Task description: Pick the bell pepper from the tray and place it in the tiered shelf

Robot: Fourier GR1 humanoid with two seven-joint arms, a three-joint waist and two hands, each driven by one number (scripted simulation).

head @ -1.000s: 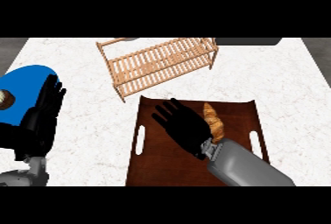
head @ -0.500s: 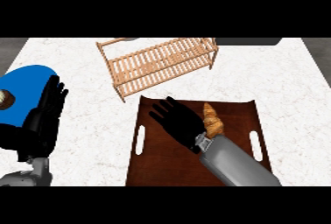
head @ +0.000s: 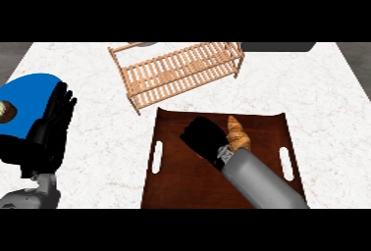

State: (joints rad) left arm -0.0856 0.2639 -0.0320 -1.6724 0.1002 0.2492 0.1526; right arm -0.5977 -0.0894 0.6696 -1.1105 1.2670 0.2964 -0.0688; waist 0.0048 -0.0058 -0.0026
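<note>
The right hand (head: 203,137) lies low over the brown tray (head: 181,188) near the desk's (head: 94,162) front edge, its fingers curled down; what they close on, if anything, cannot be told, and no bell pepper shows. A croissant (head: 238,133) lies just beside it. The wooden tiered shelf (head: 177,68) stands toward the far edge. The left hand (head: 54,122) rests open at the left edge, by a blue plate (head: 22,98).
</note>
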